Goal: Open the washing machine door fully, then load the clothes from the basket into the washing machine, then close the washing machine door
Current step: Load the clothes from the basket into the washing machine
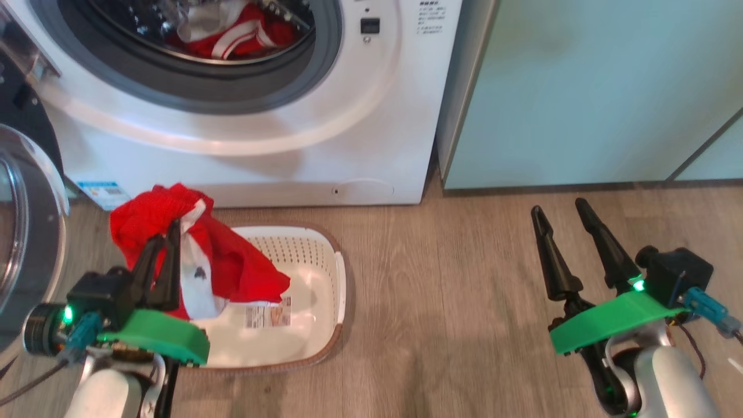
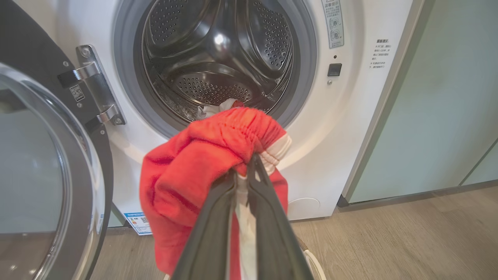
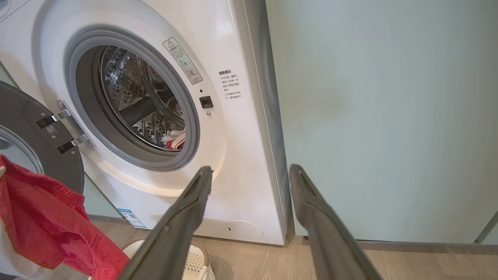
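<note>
The left gripper (image 1: 165,232) is clamped on a red garment (image 1: 232,261) with a white panel, its fingers pressed together and the cloth bunched over their tips. The garment hangs above the left end of the basket (image 1: 335,273), and I cannot tell whether its lower hem touches the basket's bottom. The basket sits on the wooden floor (image 1: 453,302) just in front of the washing machine (image 1: 278,157). Garment and arm hide its left half, and a label shows on its bottom.

The right gripper (image 1: 558,206) holds nothing. Its fingers are spread apart, well to the right of the basket, over the floor before the pale teal cabinet (image 1: 580,87).

The washing machine door (image 1: 35,232) stands open at the left, cut off by the head view's edge. Farther back, more clothes (image 1: 232,35), red and white, lie low in the drum (image 2: 218,46); how many pieces is unclear.

The left wrist view looks past the bunched garment to the perforated drum and the door hinge (image 2: 93,89), the held cloth covering most of the pile. The right wrist view gives the round flap (image 3: 245,230) low on the machine, and the basket partly behind its own finger
</note>
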